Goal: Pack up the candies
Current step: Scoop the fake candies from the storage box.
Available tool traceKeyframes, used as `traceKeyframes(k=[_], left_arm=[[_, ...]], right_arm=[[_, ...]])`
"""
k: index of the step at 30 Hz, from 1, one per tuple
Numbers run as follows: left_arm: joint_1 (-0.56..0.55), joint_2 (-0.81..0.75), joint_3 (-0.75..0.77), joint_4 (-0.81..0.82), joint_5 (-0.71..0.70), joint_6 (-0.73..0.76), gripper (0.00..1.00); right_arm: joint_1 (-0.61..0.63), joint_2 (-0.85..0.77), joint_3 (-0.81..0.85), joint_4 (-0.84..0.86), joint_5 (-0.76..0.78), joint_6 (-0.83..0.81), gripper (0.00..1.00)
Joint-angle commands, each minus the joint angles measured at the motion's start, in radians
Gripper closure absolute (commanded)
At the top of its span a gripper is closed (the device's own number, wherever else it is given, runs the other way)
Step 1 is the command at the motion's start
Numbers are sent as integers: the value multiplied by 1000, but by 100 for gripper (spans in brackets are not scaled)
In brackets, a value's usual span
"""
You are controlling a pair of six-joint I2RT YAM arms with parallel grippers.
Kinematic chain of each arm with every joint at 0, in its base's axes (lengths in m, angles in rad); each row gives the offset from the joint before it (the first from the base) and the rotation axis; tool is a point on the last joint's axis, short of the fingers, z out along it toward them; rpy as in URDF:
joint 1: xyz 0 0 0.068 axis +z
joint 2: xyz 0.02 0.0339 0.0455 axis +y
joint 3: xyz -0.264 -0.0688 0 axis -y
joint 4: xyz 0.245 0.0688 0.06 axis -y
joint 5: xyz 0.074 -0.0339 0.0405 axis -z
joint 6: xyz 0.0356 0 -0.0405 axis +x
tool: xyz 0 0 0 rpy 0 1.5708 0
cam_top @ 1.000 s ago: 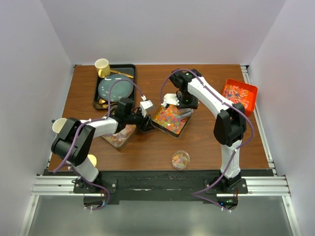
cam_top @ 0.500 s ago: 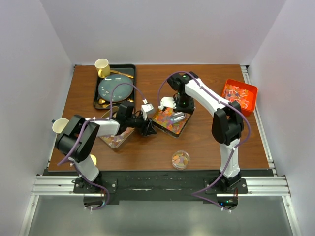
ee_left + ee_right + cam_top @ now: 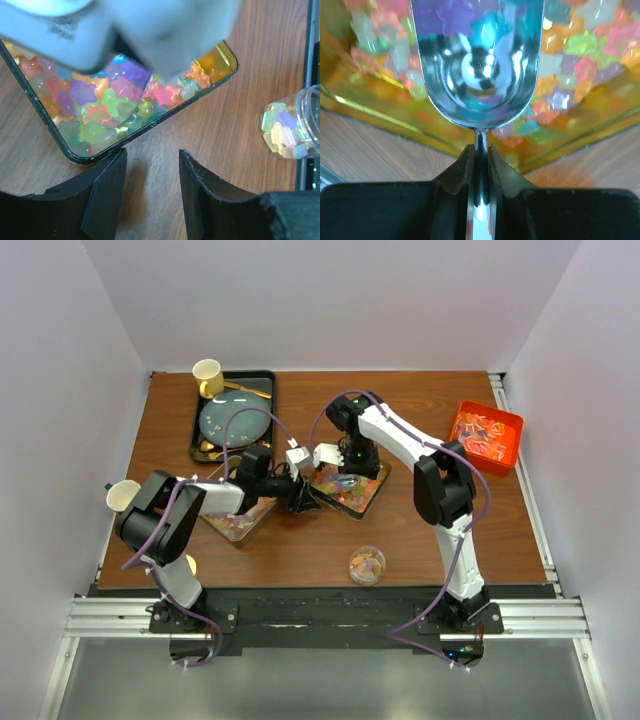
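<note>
Your right gripper [image 3: 481, 152] clamps the metal scoop [image 3: 477, 65] over the tray [image 3: 216, 56] of star candies [image 3: 82, 91], while your left gripper [image 3: 152, 162] jaws stand apart beside its corner.

Bright even light; wrist foregrounds blurred.

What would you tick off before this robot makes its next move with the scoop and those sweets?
1. Right gripper shut on the scoop handle: ok.
2. Scoop bowl above the candies in the tray: ok.
3. Scoop filled: cannot tell, the bowl mostly shows reflections.
4. Left gripper open, empty, beside the tray's corner: ok.
5. Jar steadied for pouring: not ok, no gripper holds it.
</note>
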Motion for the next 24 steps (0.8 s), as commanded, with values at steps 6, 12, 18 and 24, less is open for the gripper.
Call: traceKeyframes(k=[6, 12, 18, 24], left_arm=[[9, 10, 12, -33, 2, -41, 50], [54, -14, 40, -114, -1, -32, 50], [81, -53, 97, -236, -2, -11, 48], [106, -104, 146, -345, 19, 17, 46]], right_arm=[[26, -82, -147, 337, -210, 159, 100], [20, -158, -293, 542, -290, 212, 100], [12, -199, -387, 630, -348, 224, 100], [-23, -224, -436, 675, -433, 250, 100]])
